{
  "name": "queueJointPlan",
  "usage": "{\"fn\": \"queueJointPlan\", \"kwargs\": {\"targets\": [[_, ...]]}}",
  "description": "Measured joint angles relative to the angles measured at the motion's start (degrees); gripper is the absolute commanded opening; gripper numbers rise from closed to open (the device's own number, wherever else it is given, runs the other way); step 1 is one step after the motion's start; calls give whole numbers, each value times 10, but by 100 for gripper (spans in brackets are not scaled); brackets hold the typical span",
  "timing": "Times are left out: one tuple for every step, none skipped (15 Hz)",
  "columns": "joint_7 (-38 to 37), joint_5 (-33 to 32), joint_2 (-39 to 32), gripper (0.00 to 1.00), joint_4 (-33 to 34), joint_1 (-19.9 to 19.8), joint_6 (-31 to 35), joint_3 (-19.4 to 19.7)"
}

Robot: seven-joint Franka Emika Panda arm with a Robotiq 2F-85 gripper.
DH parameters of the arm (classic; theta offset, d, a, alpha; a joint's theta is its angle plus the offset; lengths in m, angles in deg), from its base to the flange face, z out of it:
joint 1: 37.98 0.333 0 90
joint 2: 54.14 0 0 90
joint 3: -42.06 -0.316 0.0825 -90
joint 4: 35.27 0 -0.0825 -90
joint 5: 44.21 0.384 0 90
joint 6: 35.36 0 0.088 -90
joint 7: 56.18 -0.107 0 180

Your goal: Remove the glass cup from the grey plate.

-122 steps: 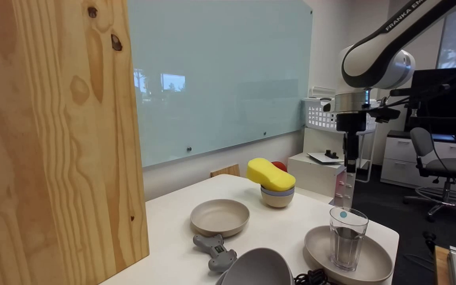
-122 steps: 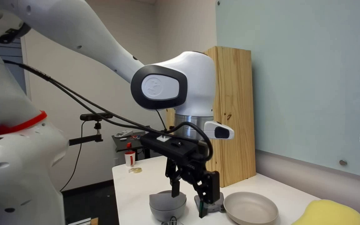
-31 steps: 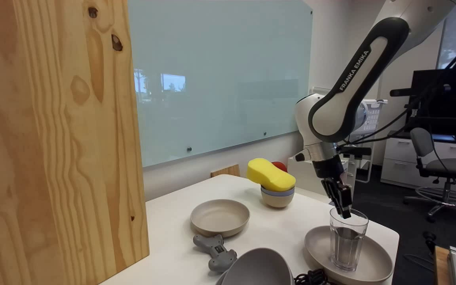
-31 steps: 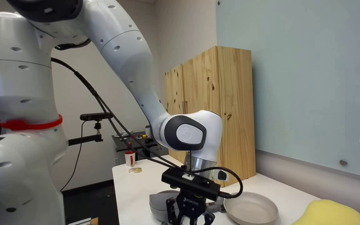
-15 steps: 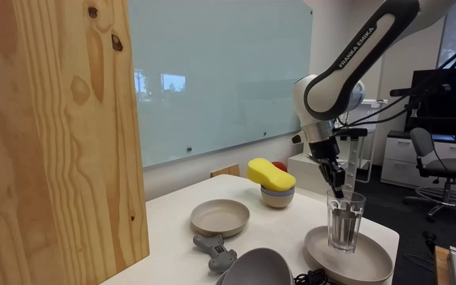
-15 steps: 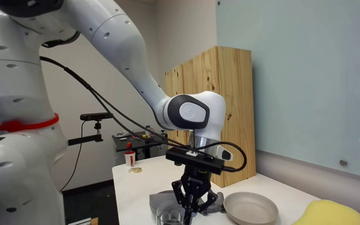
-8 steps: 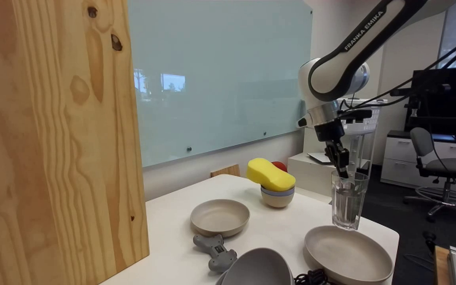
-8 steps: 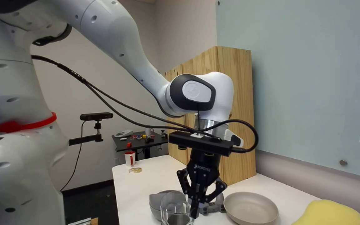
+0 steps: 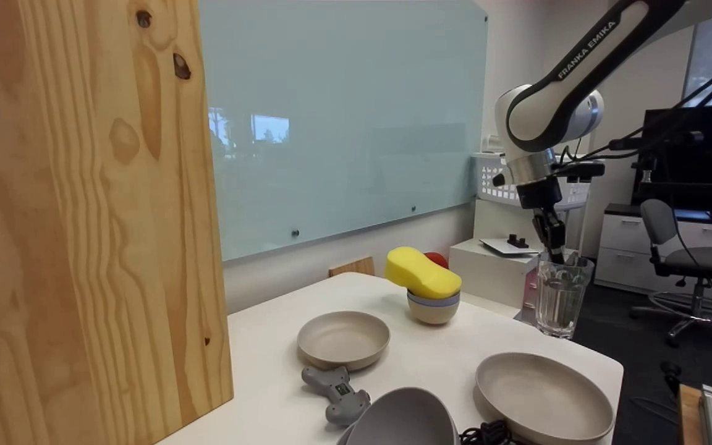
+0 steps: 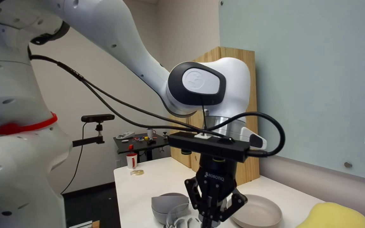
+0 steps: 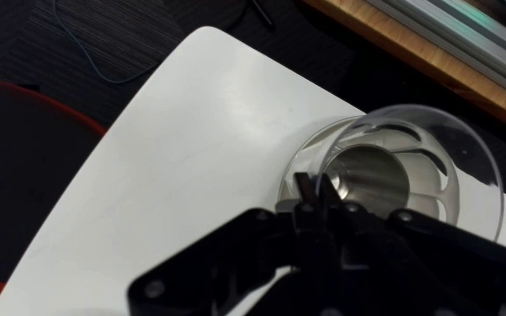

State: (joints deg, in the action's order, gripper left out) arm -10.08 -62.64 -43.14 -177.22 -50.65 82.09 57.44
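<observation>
"So, where's the glass cup (image 9: 561,301)?"

"Up in the air, mouth upward and leaning slightly. In an exterior view there's a gap between its base and the grey plate (image 9: 544,398). Whether any part of it hangs over the plate, I can't tell."

"And the fingers (image 11: 304,186)?"

"Clenched on the cup, right at the rim. In the wrist view the glass passes between the two tips, so one sits inside the cup and one outside."

"How does the plate lie?"

"Flat on the white desk (image 9: 445,364), near a corner, with a coiled black cable (image 9: 486,432) just beside it."

"What else is on there?"

"A dark grey bowl (image 9: 408,420), tilted, near the cable. Just beside that bowl, a grey game controller (image 9: 337,392), and close behind the controller a tan dish (image 9: 343,343). Farther back in the same view, a yellow sponge (image 9: 424,272) rests on a small stack of bowls (image 9: 433,309)."

"And toward the other end?"

"In an exterior view, a red-and-white mug (image 10: 131,161) by the desk's far edge. A tall wooden cabinet (image 9: 96,216) shows in both exterior views."
</observation>
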Motion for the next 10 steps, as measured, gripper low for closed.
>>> {"fn": "queueJointPlan", "kwargs": {"targets": [[1, -2, 0, 1, 3, -2, 8, 4], [1, -3, 0, 1, 5, -3, 18, 7], [1, -4, -1, 1, 7, -4, 29, 9], [1, -4, -2, 1, 10, -4, 41, 11], [2, -4, -4, 1, 13, -4, 51, 14], [4, -4, -6, 1, 17, -4, 60, 17], [8, -4, -10, 1, 21, -4, 69, 21], [13, -2, -15, 1, 27, -4, 76, 25], [18, 0, -22, 1, 34, -4, 82, 29], [24, 2, -31, 1, 41, -5, 87, 33]]}}
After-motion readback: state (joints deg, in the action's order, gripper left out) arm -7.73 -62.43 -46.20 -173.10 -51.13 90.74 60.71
